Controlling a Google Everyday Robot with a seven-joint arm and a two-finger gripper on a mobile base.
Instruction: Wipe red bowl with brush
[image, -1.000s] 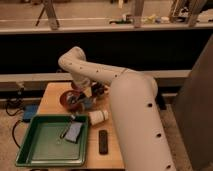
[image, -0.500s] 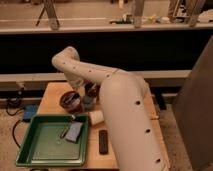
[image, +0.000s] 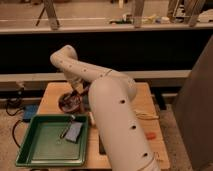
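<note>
Camera view shows the white arm (image: 107, 95) rising from the lower right, bending at an elbow high on the left and dropping towards the red bowl (image: 67, 102). That bowl sits on the wooden worktop (image: 145, 97), near its left end, just behind the green tray (image: 29, 150). Its claw (image: 76, 95) hangs at the bowl's right rim; it is shut, but whether it is holding anything thin cannot be told. A grey-blue pad (image: 75, 132) lies in the tray's right part
</note>
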